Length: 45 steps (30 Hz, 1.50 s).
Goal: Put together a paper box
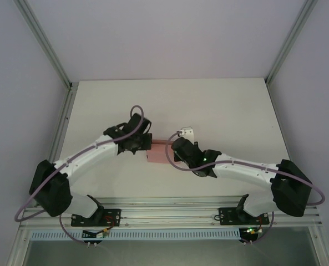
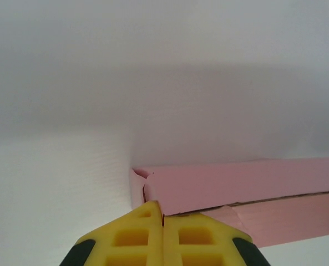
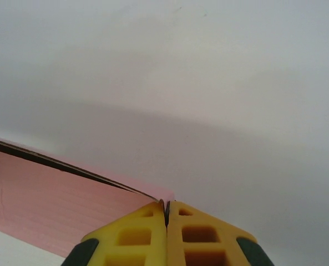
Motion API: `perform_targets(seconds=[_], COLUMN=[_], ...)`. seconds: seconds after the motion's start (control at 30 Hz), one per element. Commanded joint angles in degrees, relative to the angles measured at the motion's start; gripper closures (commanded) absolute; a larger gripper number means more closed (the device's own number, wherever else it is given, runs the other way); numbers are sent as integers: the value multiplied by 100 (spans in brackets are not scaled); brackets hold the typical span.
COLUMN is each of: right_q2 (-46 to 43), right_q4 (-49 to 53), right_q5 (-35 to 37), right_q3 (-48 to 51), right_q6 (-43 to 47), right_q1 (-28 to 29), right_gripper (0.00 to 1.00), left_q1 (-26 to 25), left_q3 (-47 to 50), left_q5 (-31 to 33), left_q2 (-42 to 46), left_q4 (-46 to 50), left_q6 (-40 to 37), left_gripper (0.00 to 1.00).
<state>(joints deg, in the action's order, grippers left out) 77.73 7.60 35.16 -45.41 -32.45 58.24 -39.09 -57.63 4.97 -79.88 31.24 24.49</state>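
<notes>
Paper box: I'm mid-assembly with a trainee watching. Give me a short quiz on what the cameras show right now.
1. True or false: the paper box lies at the far edge of the table.
2. In the left wrist view, the left fingers are: A) spread wide, B) closed together, C) wrapped around a cup.
3. Fill in: seen from above, the right fingers meet the box at its ____ end.
Key: 1 false, it lies mid-table between the two arms; 2 B; 3 right.
</notes>
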Motion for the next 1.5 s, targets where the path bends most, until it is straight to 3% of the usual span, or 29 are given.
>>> perform_targets(seconds=[0.0,0.2,0.43,0.6,0.7,0.9,1.1,1.3,1.47], right_q2=[243,183,443,584,612,649,727,849,471], right_q4=[-343,-761,1416,2219,2197,2467,2026,1994,1203], right_q5=[-1146,-1133,-898,-1244,-1458,-637,-646,-880,-1466], right_q3=[626,1083,-706,-1350,-1395,-1770,-1979,-1958,-856], right_q6=[282,439,-326,-921,-1160,-1873,-2223,-1869,-946], right_q1=[233,408,398,170,-67,-245,-260,-265,-198], right_gripper=[100,100,100,100,100,100,100,100,100], left_q1=[-457,-529,-538,-538,-547,-573,-670,-714,-749], left_q3=[1146,2088,1729,1474,1465,1643,1865,1889,1870], left_q5=[-625,-374,-192,-469,-477,-524,-452,-405,-406], left_q2=[-133,369,1,-75,109,875,1426,1347,1151], left_q4=[12,-881,-951,-892,-838,-779,-947,-1063,-1094], left_q6=[-406,-134,-87,-118,-8,263,373,369,319], left_gripper=[100,100,100,100,100,100,100,100,100])
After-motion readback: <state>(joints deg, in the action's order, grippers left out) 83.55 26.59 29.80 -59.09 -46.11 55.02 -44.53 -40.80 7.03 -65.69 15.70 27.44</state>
